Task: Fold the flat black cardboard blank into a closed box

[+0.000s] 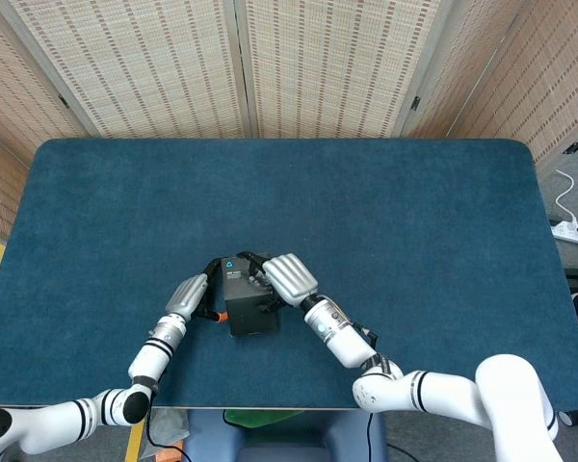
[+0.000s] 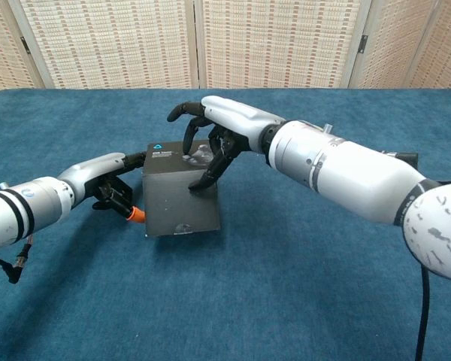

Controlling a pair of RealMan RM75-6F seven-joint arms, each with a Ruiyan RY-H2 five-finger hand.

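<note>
The black cardboard box [image 1: 247,308] [image 2: 182,201] stands folded up as a cube near the front middle of the blue table, with a small label on its top. My right hand [image 1: 288,277] [image 2: 219,129] reaches over it from the right, and its thumb is on the front face and its other fingers are spread over the top. My left hand [image 1: 190,295] [image 2: 109,183] lies against the box's left wall with its fingers curled in. Whether it grips a flap there is hidden.
The blue table [image 1: 385,212] [image 2: 301,301] stretches wide behind and to both sides of the box. Its front edge lies close behind my arms. Woven screens [image 1: 299,58] close off the back. A white power strip [image 1: 572,232] lies on the floor at right.
</note>
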